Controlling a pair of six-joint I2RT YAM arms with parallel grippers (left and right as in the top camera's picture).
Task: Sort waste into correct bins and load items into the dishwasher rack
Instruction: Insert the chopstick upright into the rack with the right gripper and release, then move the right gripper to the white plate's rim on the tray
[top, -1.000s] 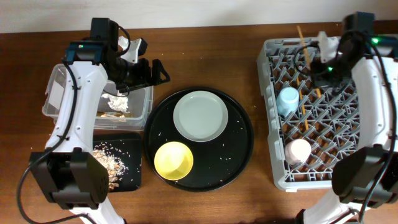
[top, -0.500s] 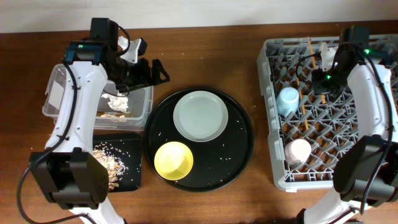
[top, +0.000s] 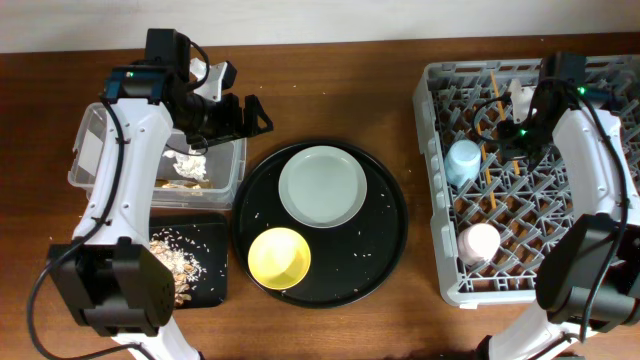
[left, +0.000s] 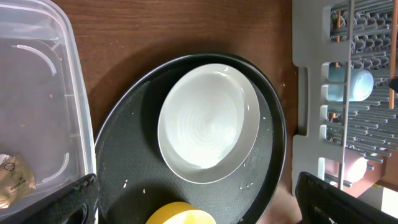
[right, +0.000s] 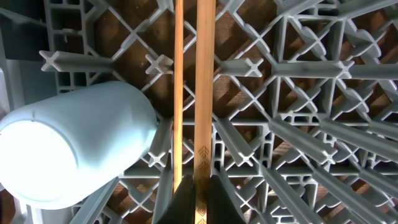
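My right gripper (right: 199, 194) is shut on a patterned wooden chopstick (right: 205, 93) low over the lattice of the dishwasher rack (right: 298, 81). A thinner chopstick (right: 178, 93) runs alongside it, just left of the fingers. The light-blue cup (right: 74, 149) lies to their left. Overhead, the right gripper (top: 506, 138) hovers in the rack (top: 447, 285) near the blue cup (top: 463, 160); the pink cup (top: 479, 242) stands nearer the front. My left gripper (top: 240, 115) is open and holds nothing, by the clear tub (top: 90, 150) holding the tissue (top: 187, 165). The plate (top: 322, 186) and yellow bowl (top: 279, 257) sit between.
A large round black tray (top: 390, 250) carries the plate and bowl, with rice crumbs scattered on it. The small black tray (top: 215, 285) at the front left holds tan food scraps (top: 180, 258). A gold-brown wrapper (left: 12, 180) lies in the clear tub (left: 37, 93).
The right gripper has lowered the chopsticks a little within the rack beside the blue cup. The left arm has not moved.
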